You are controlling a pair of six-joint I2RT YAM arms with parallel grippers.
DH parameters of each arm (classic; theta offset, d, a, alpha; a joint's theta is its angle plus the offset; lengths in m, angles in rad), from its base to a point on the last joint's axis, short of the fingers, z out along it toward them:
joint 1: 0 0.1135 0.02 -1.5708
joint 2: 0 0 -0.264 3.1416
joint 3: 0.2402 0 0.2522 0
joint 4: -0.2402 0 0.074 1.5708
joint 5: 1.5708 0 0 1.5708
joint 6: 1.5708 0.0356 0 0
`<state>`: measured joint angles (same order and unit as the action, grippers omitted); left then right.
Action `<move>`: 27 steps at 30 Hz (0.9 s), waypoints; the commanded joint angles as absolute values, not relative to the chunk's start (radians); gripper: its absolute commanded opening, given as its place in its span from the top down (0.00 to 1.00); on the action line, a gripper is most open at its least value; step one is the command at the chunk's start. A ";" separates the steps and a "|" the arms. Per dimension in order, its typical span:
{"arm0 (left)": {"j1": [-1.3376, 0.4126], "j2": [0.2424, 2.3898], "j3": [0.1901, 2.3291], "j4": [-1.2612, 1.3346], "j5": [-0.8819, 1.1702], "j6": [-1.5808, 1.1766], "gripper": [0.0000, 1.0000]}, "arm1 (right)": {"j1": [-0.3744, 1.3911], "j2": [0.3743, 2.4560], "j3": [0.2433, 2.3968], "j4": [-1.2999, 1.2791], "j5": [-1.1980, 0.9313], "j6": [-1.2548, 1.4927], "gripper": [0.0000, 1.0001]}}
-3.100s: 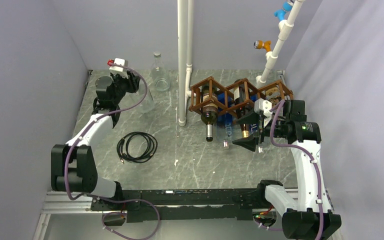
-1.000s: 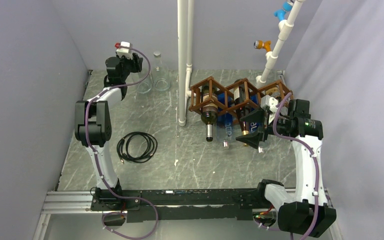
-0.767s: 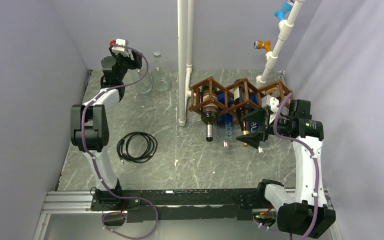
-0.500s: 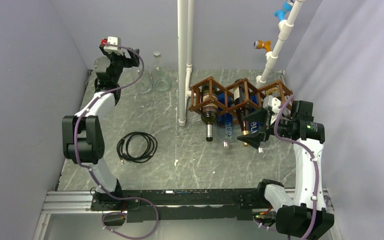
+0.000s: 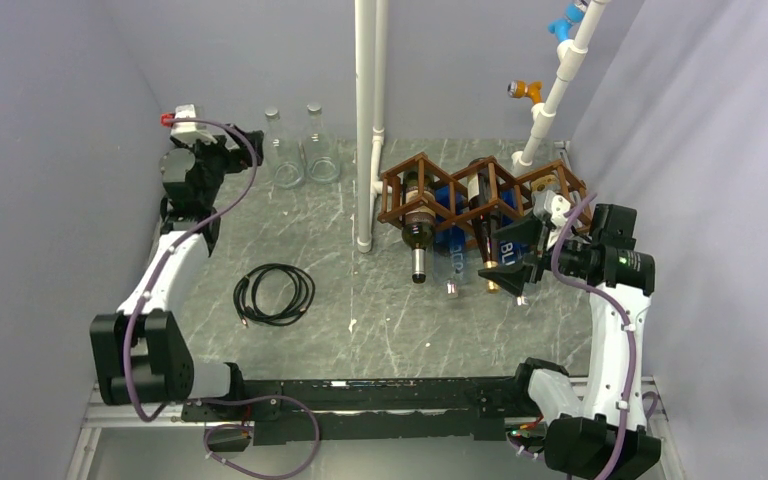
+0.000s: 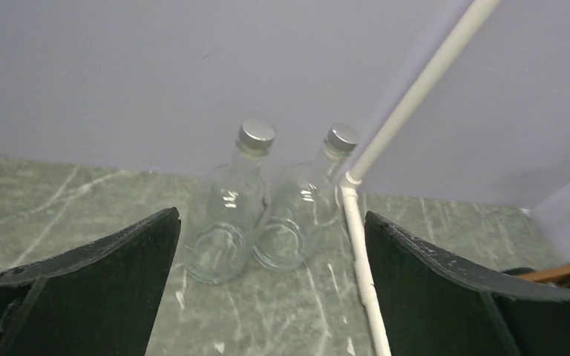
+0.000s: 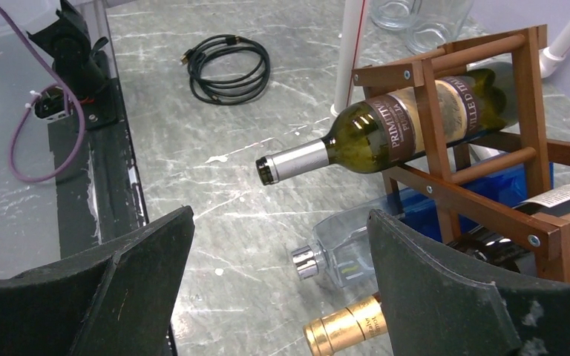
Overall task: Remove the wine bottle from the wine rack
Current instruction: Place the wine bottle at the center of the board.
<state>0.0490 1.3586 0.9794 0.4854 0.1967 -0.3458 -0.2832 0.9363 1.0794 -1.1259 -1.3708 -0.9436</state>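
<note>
The wine rack (image 7: 445, 56) stands toward the back right of the surface (image 5: 380, 320). A green wine bottle (image 7: 386, 141) lies in its left cell with the neck poking out toward the arms, and a gold-capped bottle (image 7: 345, 326) appears to lie in a cell further right, its neck nearest the right fingers (image 7: 445, 297). Those fingers stand apart with nothing between them, close in front of the rack. The left fingers (image 6: 119, 259) are spread wide and empty too, well away and facing two clear glass bottles (image 6: 226, 215) that stand upright by the back wall. Drawing a bottle out is not yet begun, and the frames do not settle which one the right arm is going for. The main risk, as I judge it, is the rack itself: it is a thin open lattice that looks light, so a bottle pulled at an angle could catch a bar and drag or tip the frame, spilling its neighbours. A grip on a smooth, tapering neck could slip, and once the heavy body clears its cell it would likely swing down. A clear bottle (image 7: 334, 259) lies in a lower cell of the rack with its neck poking out, near where the fingers would come in, and a nudge could shift it. With the left arm so far off, nothing steadies the frame.
</note>
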 commanded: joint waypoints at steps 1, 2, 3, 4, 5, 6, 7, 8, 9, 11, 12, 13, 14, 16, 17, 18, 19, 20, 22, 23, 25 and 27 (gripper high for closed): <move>0.056 1.247 0.971 0.291 0.235 -0.476 0.00 | -0.306 0.918 1.079 -1.078 -1.415 -0.922 0.10; 0.058 1.231 0.974 0.240 0.239 -0.495 0.00 | -0.310 0.917 1.081 -1.075 -1.416 -0.916 0.10; 0.059 1.215 0.979 0.186 0.246 -0.514 0.01 | -0.315 0.917 1.082 -1.071 -1.416 -0.910 0.10; 0.062 1.201 0.983 0.141 0.259 -0.534 0.01 | -0.319 0.917 1.084 -1.069 -1.415 -0.906 0.10; 0.065 1.188 0.986 0.101 0.280 -0.549 0.01 | -0.324 0.917 1.088 -1.067 -1.412 -0.902 0.10; 0.067 1.174 0.984 0.071 0.304 -0.558 0.00 | -0.328 0.918 1.092 -1.064 -1.410 -0.895 0.10; 0.068 1.160 0.977 0.040 0.332 -0.565 0.01 | -0.332 0.919 1.095 -1.062 -1.406 -0.889 0.10; 0.069 1.144 0.971 0.020 0.349 -0.568 0.01 | -0.337 0.919 1.100 -1.062 -1.402 -0.884 0.10; 0.069 1.121 0.962 0.005 0.364 -0.568 0.01 | -0.340 0.921 1.104 -1.062 -1.396 -0.880 0.10; 0.069 1.084 0.939 -0.025 0.388 -0.557 0.00 | -0.348 0.924 1.114 -1.055 -1.387 -0.867 0.10; 0.069 1.066 0.924 -0.035 0.396 -0.550 0.00 | -0.352 0.926 1.118 -1.048 -1.382 -0.854 0.10; 0.069 1.047 0.907 -0.042 0.402 -0.537 0.00 | -0.356 0.930 1.122 -1.040 -1.373 -0.837 0.10; 0.069 1.029 0.889 -0.043 0.411 -0.526 0.00 | -0.359 0.932 1.126 -1.032 -1.366 -0.824 0.10; 0.069 1.002 0.861 -0.059 0.433 -0.501 0.00 | -0.366 0.938 1.138 -1.019 -1.355 -0.799 0.10; 0.069 0.992 0.855 -0.077 0.447 -0.487 0.00 | -0.371 0.941 1.144 -1.016 -1.350 -0.791 0.10; 0.068 0.989 0.849 -0.098 0.464 -0.471 0.00 | -0.377 0.945 1.150 -1.016 -1.342 -0.785 0.10; 0.069 0.987 0.846 -0.121 0.483 -0.454 0.00 | -0.382 0.949 1.156 -1.014 -1.336 -0.776 0.10; 0.068 0.986 0.846 -0.152 0.502 -0.431 0.00 | -0.388 0.952 1.161 -1.010 -1.329 -0.765 0.10; 0.069 0.988 0.853 -0.230 0.516 -0.377 0.00 | -0.398 0.956 1.169 -1.002 -1.317 -0.745 0.10; 0.069 0.986 0.854 -0.267 0.520 -0.349 0.00 | -0.401 0.958 1.170 -0.996 -1.310 -0.733 0.10; 0.069 0.974 0.841 -0.309 0.524 -0.322 0.00 | -0.407 0.960 1.173 -0.983 -1.293 -0.708 0.10; 0.068 0.953 0.813 -0.287 0.543 -0.332 0.00 | -0.412 0.963 1.183 -0.982 -1.269 -0.691 0.10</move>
<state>0.0650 0.9981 0.8429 -0.2314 0.4805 -0.3981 -0.3992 0.9573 1.1343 -1.0283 -1.3045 -0.7460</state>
